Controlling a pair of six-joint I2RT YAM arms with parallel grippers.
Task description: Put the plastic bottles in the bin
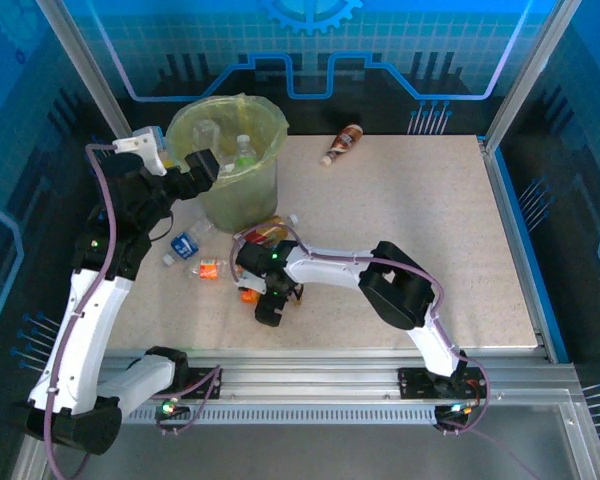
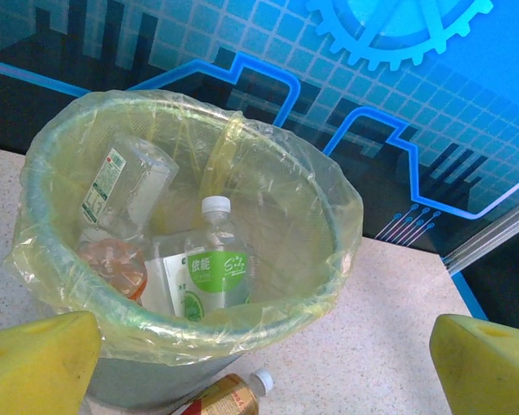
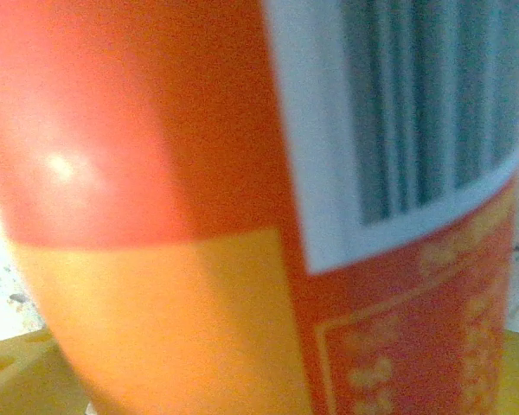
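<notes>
From above, the right claw (image 1: 268, 303) is down on the counter (image 1: 430, 220), spread wide over an orange bottle (image 1: 248, 294) lying well short of the bin (image 1: 245, 195). The step in hand looks like picking this bottle. Next it needs to close, lift clear and carry over the rim. A red-and-yellow bottle (image 1: 268, 234) at the bin's foot and the left claw (image 1: 198, 165), open and empty at the rim, sit near that path. A blue-label bottle (image 1: 185, 243) and a small orange one (image 1: 210, 268) lie left. A brown bottle (image 1: 342, 145) lies far back.

The left wrist view looks into the bin between its yellow pads (image 2: 35, 363), which stand far apart. A green-label bottle (image 2: 212, 272) and a clear bottle (image 2: 125, 186) are inside.

The right wrist view has the orange label and its barcode (image 3: 415, 104) pressed close. Counter shows at the left, so the bottle seems unlifted.
</notes>
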